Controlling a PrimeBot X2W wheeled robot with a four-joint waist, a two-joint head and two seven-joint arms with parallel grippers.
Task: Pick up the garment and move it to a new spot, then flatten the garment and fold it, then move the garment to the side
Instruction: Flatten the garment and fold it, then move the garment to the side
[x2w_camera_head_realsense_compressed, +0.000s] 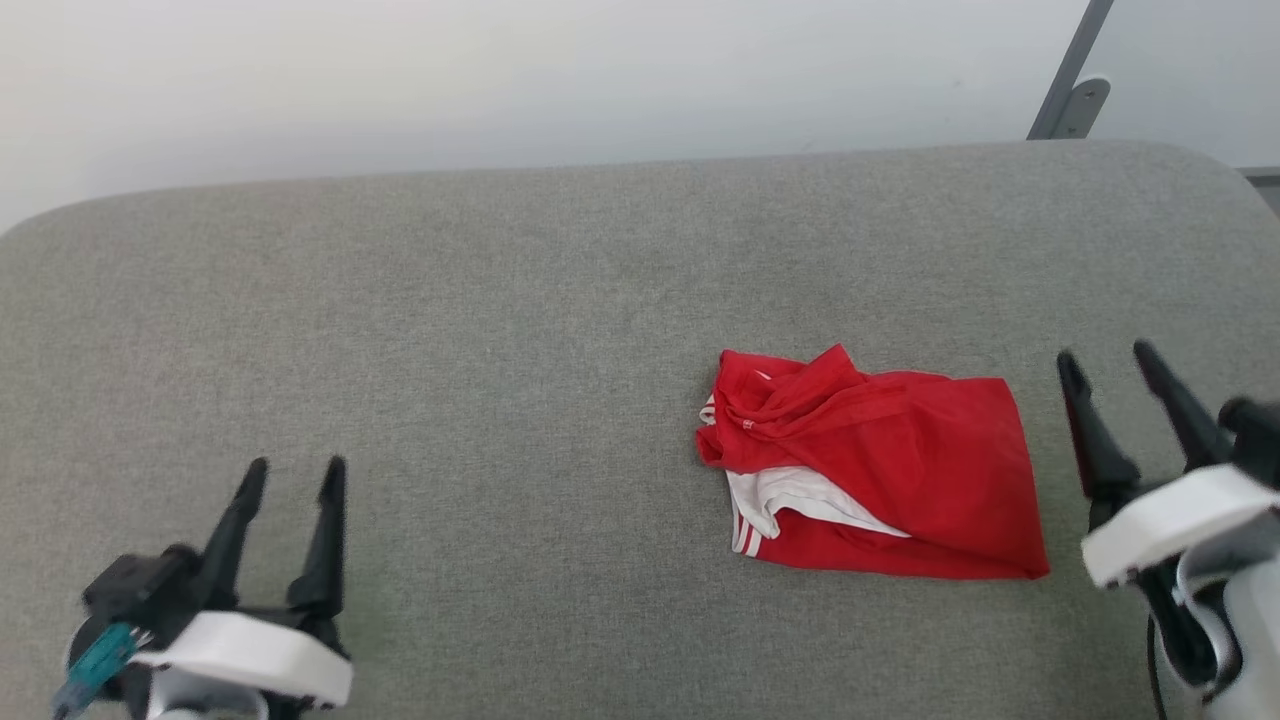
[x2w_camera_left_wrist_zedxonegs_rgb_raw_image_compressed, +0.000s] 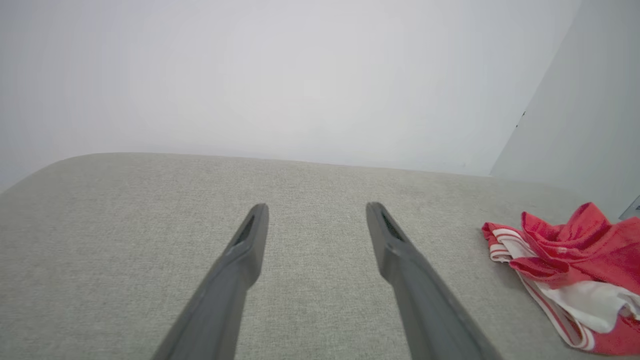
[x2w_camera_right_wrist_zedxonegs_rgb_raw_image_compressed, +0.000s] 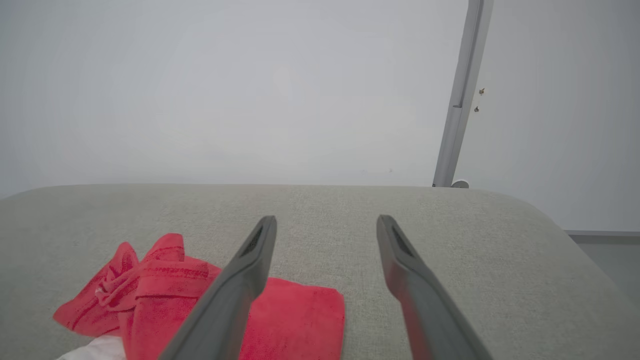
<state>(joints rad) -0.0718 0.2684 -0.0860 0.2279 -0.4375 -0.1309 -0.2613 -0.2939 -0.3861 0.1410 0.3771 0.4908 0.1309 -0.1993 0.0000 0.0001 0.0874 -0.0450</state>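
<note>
The garment (x2w_camera_head_realsense_compressed: 900, 470) lies folded into a rough rectangle on the grey cushioned surface (x2w_camera_head_realsense_compressed: 450, 350), right of centre; a white sleeve with red stripes peeks out at its front left and the collar bunches at its top left. Its lettering is hidden. My right gripper (x2w_camera_head_realsense_compressed: 1108, 362) stands open just right of the garment, apart from it. My left gripper (x2w_camera_head_realsense_compressed: 293, 472) stands open far to the left, holding nothing. The garment (x2w_camera_left_wrist_zedxonegs_rgb_raw_image_compressed: 575, 270) sits at the right edge of the left wrist view, beyond the open left gripper (x2w_camera_left_wrist_zedxonegs_rgb_raw_image_compressed: 316, 210). In the right wrist view the garment (x2w_camera_right_wrist_zedxonegs_rgb_raw_image_compressed: 295, 320) lies at lower left, partly behind a finger of the open right gripper (x2w_camera_right_wrist_zedxonegs_rgb_raw_image_compressed: 325, 222).
A pale wall (x2w_camera_head_realsense_compressed: 500, 80) runs behind the surface's far edge. A grey metal post with a bracket (x2w_camera_head_realsense_compressed: 1072, 90) rises at the back right. The surface's rounded right corner (x2w_camera_right_wrist_zedxonegs_rgb_raw_image_compressed: 560, 220) drops off toward the floor.
</note>
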